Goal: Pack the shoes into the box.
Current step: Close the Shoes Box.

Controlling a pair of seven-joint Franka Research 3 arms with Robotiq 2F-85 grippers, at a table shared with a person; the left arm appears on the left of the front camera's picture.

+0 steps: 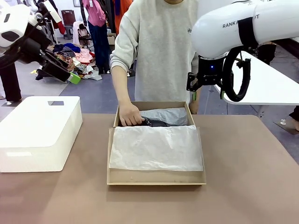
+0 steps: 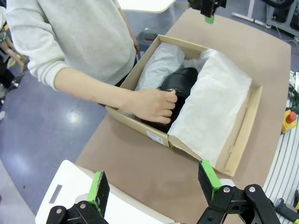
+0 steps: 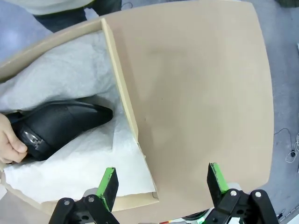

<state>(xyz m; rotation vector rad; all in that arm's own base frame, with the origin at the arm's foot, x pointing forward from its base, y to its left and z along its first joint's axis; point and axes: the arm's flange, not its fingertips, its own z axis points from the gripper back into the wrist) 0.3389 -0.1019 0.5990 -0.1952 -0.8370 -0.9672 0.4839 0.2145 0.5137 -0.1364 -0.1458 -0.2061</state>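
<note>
A black shoe point(image 3: 60, 123) lies on tissue paper point(image 1: 156, 147) at the far end of the box point(image 1: 156, 178), a person's hand point(image 2: 154, 105) gripping its heel end, the right gripper point(image 3: 161, 182) raised beside the box's far right corner, the left gripper point(image 2: 154, 183) well off left, both wide open and empty.

Left end effector point(image 2: 154, 182): raised, jaws fully apart, green pads bare, nothing held. Right end effector point(image 3: 163, 179): raised, jaws wide, empty.

Black glossy shoe point(image 3: 60, 125) in tissue-lined tan box point(image 1: 154, 176) — lid open.
</note>
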